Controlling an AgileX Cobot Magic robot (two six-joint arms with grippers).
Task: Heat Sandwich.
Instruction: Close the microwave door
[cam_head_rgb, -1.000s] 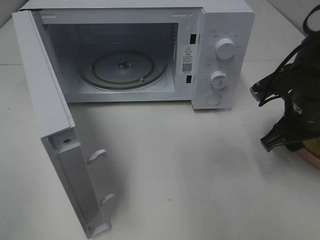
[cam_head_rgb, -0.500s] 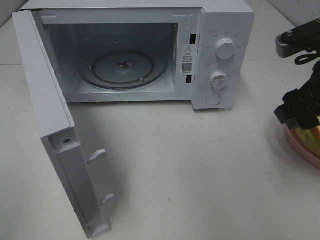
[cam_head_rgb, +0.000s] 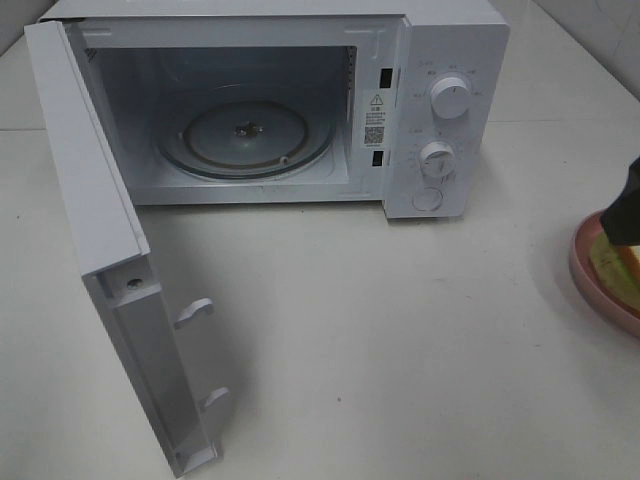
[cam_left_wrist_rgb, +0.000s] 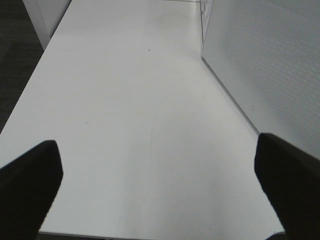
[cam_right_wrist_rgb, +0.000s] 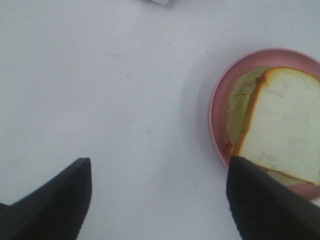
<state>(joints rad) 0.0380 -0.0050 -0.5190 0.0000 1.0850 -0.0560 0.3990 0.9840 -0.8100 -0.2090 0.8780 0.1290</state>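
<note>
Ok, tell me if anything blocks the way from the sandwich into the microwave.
Nothing visible does. The sandwich lies on the pink plate, the microwave door is swung wide open, and the table between them is bare.

Between your right gripper (cam_right_wrist_rgb: 157, 200) and the microwave (cam_head_rgb: 440, 110) mouth lies bare table (cam_head_rgb: 400, 330), so the way across is free. The swung-out door (cam_head_rgb: 110, 250) walls off the far side of that mouth. Your spread right fingers straddle bare table, one fingertip (cam_right_wrist_rgb: 260, 195) over the pink plate (cam_right_wrist_rgb: 217, 107) rim.
</note>
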